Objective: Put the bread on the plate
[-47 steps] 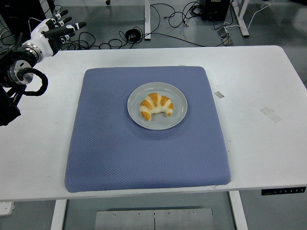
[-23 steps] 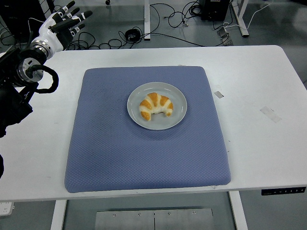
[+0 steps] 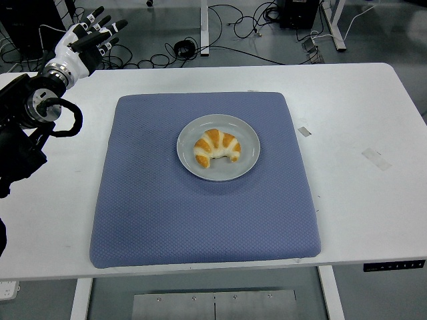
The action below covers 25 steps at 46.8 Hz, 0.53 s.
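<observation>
— While the near edge of the white counter (image 3: 200, 270) is lying bare along the bottom of the frame, what is sitting just beyond it?

— A blue mat (image 3: 200, 200) is covering the middle of the counter, and a grey plate (image 3: 248, 137) is resting on it slightly above the frame's centre. The bread (image 3: 217, 147), a croissant, is lying on the plate, inside its rim.

— So the placing is looking finished?

— I am judging it so: the bread is already sitting where the task wants it, and nothing is touching it.

— And the arm?

— The left hand (image 3: 87, 43) is hanging at the upper left of the frame, out past the counter's far corner, fingers spread and gripping nothing. Over the last second it has been lifting and swinging slightly to the right, well apart from the plate, which reads as a retreat. The plate and bread are lying exactly as before.

— The other arm?

— It is not showing at all.
</observation>
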{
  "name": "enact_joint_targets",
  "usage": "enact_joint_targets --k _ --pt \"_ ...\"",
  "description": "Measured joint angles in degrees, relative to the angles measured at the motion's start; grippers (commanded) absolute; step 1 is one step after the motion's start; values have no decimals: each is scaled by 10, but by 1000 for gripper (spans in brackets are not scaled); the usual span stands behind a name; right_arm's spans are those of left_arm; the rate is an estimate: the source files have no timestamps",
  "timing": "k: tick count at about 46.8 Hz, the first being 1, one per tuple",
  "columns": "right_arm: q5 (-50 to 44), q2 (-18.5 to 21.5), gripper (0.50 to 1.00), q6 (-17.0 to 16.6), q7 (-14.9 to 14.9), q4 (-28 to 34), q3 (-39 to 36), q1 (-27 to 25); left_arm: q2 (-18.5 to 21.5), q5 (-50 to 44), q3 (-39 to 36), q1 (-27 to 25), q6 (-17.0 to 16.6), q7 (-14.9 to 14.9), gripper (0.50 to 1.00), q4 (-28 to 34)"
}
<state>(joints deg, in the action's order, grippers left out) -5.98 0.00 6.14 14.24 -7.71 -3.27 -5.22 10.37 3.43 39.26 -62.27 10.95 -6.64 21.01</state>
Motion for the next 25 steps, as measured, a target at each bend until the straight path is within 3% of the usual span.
enact_joint_targets --k 25 --pt "0 0 1000 -1 0 -1 0 0 -5 -10 2 5 12 0 986 0"
